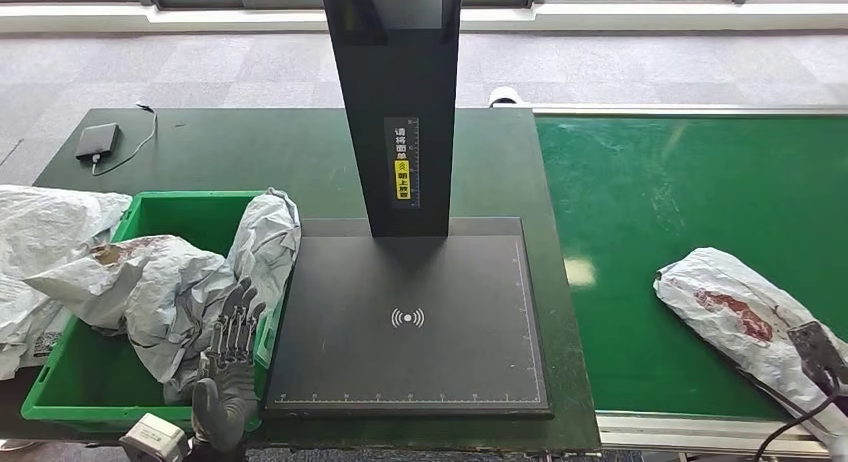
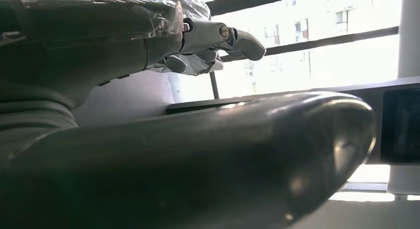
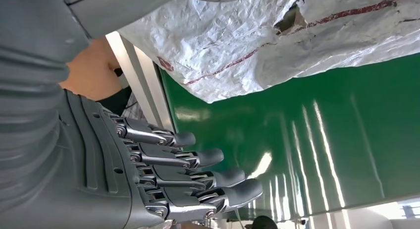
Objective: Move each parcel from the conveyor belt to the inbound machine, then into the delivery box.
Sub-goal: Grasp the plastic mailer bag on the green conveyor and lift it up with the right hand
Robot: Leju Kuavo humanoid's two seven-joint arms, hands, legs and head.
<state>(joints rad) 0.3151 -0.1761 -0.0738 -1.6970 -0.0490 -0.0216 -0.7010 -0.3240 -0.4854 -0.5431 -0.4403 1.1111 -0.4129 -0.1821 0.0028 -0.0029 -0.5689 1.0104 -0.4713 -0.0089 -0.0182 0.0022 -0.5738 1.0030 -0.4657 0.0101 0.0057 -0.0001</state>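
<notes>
A white parcel with red marks [image 1: 735,312] lies on the green conveyor belt [image 1: 680,182] at the near right. My right hand [image 3: 148,174] hovers beside this parcel [image 3: 277,35] over the belt, fingers straight and holding nothing. The inbound machine's black plate [image 1: 410,322] sits in the middle with nothing on it. Crumpled grey parcels [image 1: 170,282] fill the green delivery box [image 1: 180,197] at the left. My left hand [image 1: 228,357] is tilted upward at the box's near right corner. Its fingers [image 2: 218,38] are straight and touch a grey parcel without gripping it.
The machine's black column [image 1: 395,102] rises behind the plate. More white parcels [image 1: 40,222] lie outside the box at the far left. A black device with a cable [image 1: 97,140] sits at the table's back left. The belt's metal rim [image 1: 700,422] runs along the near edge.
</notes>
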